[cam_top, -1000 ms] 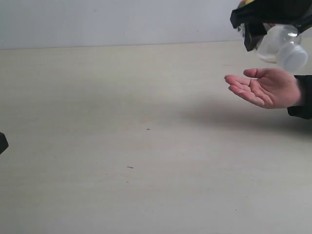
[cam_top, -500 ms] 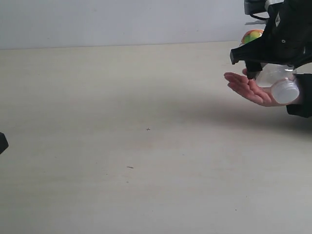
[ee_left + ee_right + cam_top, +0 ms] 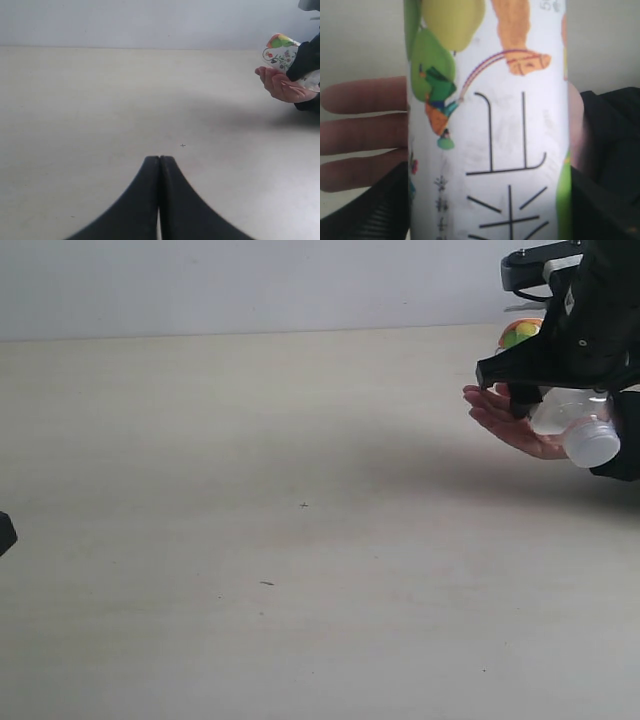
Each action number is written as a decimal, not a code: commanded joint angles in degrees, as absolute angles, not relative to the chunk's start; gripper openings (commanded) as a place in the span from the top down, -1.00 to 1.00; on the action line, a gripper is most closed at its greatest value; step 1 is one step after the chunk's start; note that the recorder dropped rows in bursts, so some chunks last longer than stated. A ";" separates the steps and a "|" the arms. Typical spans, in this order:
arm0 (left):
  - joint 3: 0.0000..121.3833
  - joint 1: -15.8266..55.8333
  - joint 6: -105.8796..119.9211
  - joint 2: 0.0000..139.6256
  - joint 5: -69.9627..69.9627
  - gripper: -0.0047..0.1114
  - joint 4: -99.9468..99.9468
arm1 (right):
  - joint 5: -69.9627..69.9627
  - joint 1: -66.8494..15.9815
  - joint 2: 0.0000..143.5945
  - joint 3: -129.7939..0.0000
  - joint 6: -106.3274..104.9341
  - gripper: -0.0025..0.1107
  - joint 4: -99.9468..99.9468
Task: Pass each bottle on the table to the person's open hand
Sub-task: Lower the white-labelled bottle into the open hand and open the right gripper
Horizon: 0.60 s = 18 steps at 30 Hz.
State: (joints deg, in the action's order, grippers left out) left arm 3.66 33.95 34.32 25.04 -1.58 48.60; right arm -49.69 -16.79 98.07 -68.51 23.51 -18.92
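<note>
Your right gripper [image 3: 553, 405] pinches the clear plastic bottle with white fruit-print label [image 3: 572, 420] at the person's bare open palm [image 3: 508, 420]; your left gripper [image 3: 159, 197] is pressed together. If you release off-centre, the round bottle may roll onto the pale beige table [image 3: 250, 540].

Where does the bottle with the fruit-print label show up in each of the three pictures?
Exterior view: the bottle sits at the far right, tilted over the person's open hand.
Left wrist view: the bottle is small and distant, its label end showing beyond the hand.
Right wrist view: the bottle fills the middle, close up.
Shared landmark: the hand, under or behind the bottle in all three.
</note>
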 commanded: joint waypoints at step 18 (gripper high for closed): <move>3.40 33.92 34.24 24.71 -1.97 0.92 49.03 | -47.54 -16.52 98.05 -68.39 22.99 0.04 -19.56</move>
